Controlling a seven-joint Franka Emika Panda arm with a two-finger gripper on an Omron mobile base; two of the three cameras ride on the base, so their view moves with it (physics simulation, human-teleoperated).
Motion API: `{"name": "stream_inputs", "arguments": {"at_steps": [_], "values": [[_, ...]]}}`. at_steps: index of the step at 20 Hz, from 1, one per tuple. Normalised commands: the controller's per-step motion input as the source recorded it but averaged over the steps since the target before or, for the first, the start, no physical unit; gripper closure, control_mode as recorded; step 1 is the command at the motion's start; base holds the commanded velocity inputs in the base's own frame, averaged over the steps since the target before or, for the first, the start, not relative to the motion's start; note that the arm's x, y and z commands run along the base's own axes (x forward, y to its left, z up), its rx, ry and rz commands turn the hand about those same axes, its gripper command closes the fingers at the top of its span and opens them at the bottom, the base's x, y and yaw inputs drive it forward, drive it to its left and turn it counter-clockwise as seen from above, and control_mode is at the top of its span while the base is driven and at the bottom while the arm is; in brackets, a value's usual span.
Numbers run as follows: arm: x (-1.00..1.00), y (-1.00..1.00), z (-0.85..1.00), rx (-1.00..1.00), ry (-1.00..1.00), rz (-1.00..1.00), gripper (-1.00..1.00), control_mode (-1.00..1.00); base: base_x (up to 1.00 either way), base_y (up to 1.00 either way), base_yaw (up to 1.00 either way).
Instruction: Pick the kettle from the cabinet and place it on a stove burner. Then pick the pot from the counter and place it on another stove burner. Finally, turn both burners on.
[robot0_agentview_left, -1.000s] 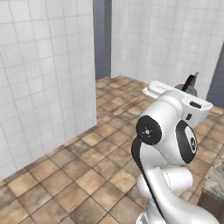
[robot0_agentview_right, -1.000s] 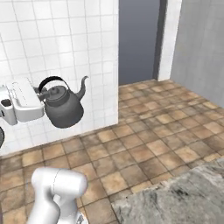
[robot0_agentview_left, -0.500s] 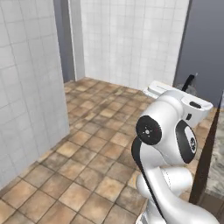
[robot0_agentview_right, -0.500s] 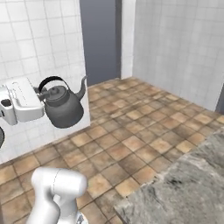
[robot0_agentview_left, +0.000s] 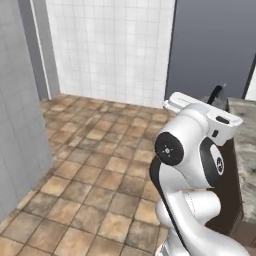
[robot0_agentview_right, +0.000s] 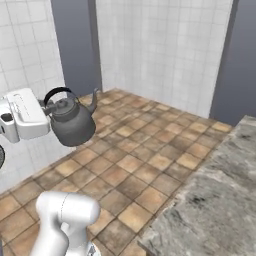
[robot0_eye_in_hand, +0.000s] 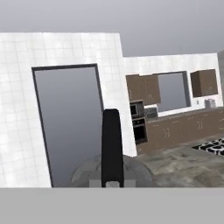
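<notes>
Gripper (robot0_agentview_right: 49, 102) clenched on the black arched handle (robot0_agentview_right: 59, 93) of the kettle (robot0_agentview_right: 72, 122), jaws closed around the handle's left end next to the white hand. Kettle hanging in mid-air above the brown tiled floor (robot0_agentview_right: 135, 167), touching nothing else, body upright under the handle. Spout (robot0_agentview_right: 93, 101) pointing right and slightly up in the right base view, away from the hand and toward the white tiled wall (robot0_agentview_right: 165, 50); handle arch running the same line as the spout, so long axis roughly horizontal, hand-to-spout. Hand view looking straight along the handle (robot0_eye_in_hand: 112, 146): seen as a dark vertical bar over the grey domed lid (robot0_eye_in_hand: 111, 173). Grey marbled counter (robot0_agentview_right: 215, 200) at lower right in the right base view, well apart from the kettle. Black cooktop (robot0_eye_in_hand: 212, 146) on the far right of the hand view, distant. Left base view: arm elbow (robot0_agentview_left: 192, 150) in the foreground, counter edge (robot0_agentview_left: 245, 145) just behind it.
</notes>
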Motion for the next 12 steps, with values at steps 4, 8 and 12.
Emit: {"name": "stream_inputs", "arguments": {"at_steps": [4,8,12], "values": [[0.00,0.00,0.00,0.00,0.00,0.00,1.00,1.00,-0.07,0.10,-0.42],[0.00,0.00,0.00,0.00,0.00,0.00,1.00,1.00,-0.07,0.08,-0.42],[0.00,0.00,0.00,0.00,0.00,0.00,1.00,1.00,-0.09,0.06,-0.43]]}}
